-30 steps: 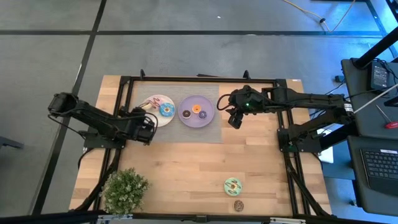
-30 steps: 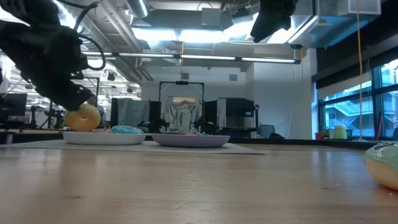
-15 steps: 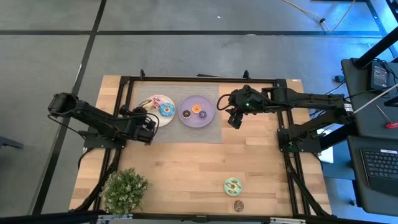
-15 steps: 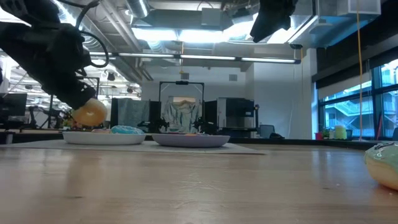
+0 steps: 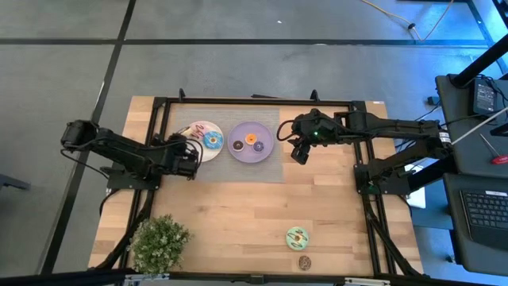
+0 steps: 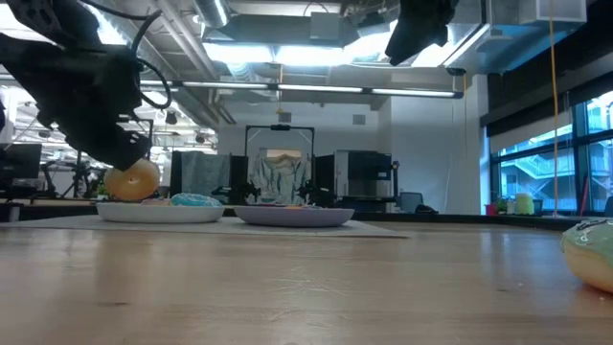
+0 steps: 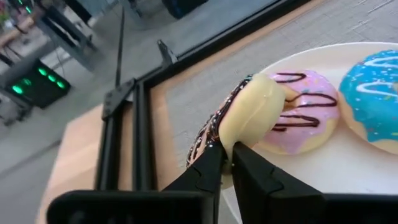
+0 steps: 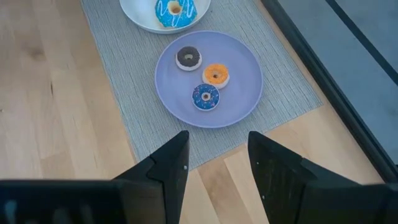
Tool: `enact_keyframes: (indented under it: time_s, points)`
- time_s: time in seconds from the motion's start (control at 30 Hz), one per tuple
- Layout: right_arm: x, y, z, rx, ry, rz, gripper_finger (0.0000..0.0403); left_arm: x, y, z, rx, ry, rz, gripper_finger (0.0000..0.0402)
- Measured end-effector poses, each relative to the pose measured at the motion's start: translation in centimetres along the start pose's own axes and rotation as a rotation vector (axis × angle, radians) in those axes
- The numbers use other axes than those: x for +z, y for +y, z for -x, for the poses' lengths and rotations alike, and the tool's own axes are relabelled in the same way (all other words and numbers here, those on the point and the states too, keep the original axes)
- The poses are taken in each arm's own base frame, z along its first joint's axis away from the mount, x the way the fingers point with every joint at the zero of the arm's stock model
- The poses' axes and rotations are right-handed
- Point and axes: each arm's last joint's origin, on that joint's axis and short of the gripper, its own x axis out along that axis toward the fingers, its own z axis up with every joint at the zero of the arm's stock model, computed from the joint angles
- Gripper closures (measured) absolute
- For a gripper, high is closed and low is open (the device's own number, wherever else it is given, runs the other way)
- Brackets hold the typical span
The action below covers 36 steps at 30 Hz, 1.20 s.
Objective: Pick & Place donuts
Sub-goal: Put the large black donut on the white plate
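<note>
My left gripper [image 7: 229,152] is shut on the chocolate sprinkled donut [image 7: 249,115] over the left rim of the white plate [image 7: 323,168]. That plate also carries the pink donut [image 7: 305,112] and the blue donut [image 7: 373,93]. In the low view the held donut [image 6: 132,180] sits right at the plate [image 6: 158,213]. My right gripper [image 8: 217,143] hangs open, high above the bare wood, right of the lilac plate [image 8: 236,93]. This plate holds a dark-brown [image 8: 188,58], an orange [image 8: 216,74] and a purple mini [image 8: 205,96]. The green donut [image 5: 298,236] and a dark mini [image 5: 305,262] lie near the table's near edge. My left gripper pinches the chocolate donut by its rim [image 7: 233,140] between the two fingers, coming from the table's left. The donut stands on edge, its tan underside facing the pink donut and its icing turned away. Whether its lower edge touches the plate I cannot tell.
A grey woven mat [image 5: 270,171] lies under both plates. A potted plant [image 5: 159,242] stands at the near left corner. Black frame rails [image 5: 163,103] run along the far and side edges. Bare wood [image 5: 230,214] lies between the mat and the near edge.
My left gripper, still shut on the chocolate donut, is still at the white plate's left rim. It rose a little with the donut, then came back down to plate height.
</note>
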Motion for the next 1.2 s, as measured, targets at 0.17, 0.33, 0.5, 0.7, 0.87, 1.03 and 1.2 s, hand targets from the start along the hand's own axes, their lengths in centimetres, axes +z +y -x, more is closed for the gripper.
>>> enact_keyframes:
  time_s: [0.17,0.33,0.5,0.7,0.87,1.03,1.2]
  points:
    - [0.0,0.0,0.0,0.000,0.000,0.000,0.0236,0.1,-0.4,0.0,-0.030,0.017,0.008,0.0362]
    - [0.0,0.0,0.0,0.000,0.000,0.003,0.0236,0.2,-0.7,0.0,-0.054,0.013,-0.015,0.0355]
    - [0.0,0.0,0.0,0.000,0.000,0.002,0.0236,0.2,-0.6,-0.4,-0.036,0.020,0.003,0.0343]
    - [0.0,0.0,0.0,0.000,0.000,0.001,0.0236,-0.6,-0.9,-1.3,-0.060,0.049,0.068,0.0321]
    - [0.0,0.0,0.0,0.000,0.001,0.001,0.0236,-1.2,-1.1,-1.5,-0.118,0.106,0.030,0.0299]
    - [0.0,0.0,0.0,0.000,0.001,0.001,0.0236,-1.2,-1.1,-1.5,-0.114,0.099,0.009,0.0271]
    - [0.0,0.0,0.0,0.000,0.001,0.000,0.0236,-1.2,-1.1,-1.5,-0.118,0.105,0.008,0.0238]
